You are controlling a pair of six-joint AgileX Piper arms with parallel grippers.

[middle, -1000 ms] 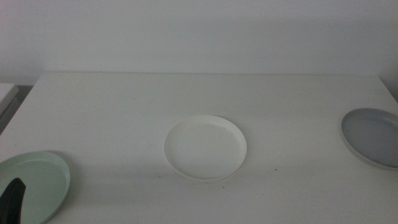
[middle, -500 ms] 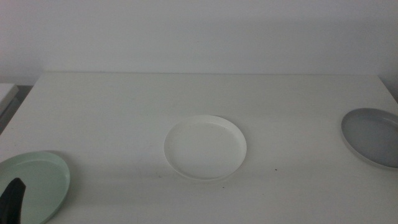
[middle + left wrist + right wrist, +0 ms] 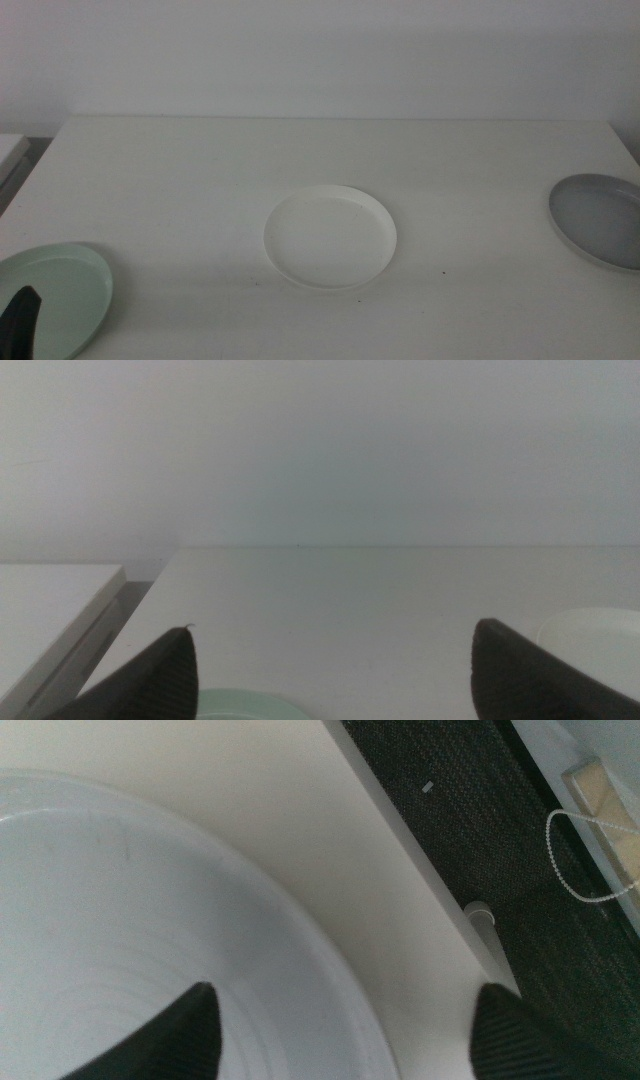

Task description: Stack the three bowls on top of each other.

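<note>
Three bowls lie apart on the white table. The white bowl (image 3: 330,238) is in the middle, the grey bowl (image 3: 600,220) is at the right edge, and the mint green bowl (image 3: 58,295) is at the front left. My left gripper (image 3: 22,318) shows only a dark jaw tip over the green bowl's near side. In the left wrist view the left gripper (image 3: 335,628) stands open and empty, with the green bowl's rim (image 3: 250,703) just below it and the white bowl (image 3: 595,635) further off. My right gripper (image 3: 347,990) is open around the grey bowl's rim, holding nothing.
The table's right edge (image 3: 420,870) runs close beside the grey bowl, with dark floor (image 3: 480,810) beyond it. A lower white surface (image 3: 50,610) stands off the table's left side. A plain wall (image 3: 320,50) backs the table.
</note>
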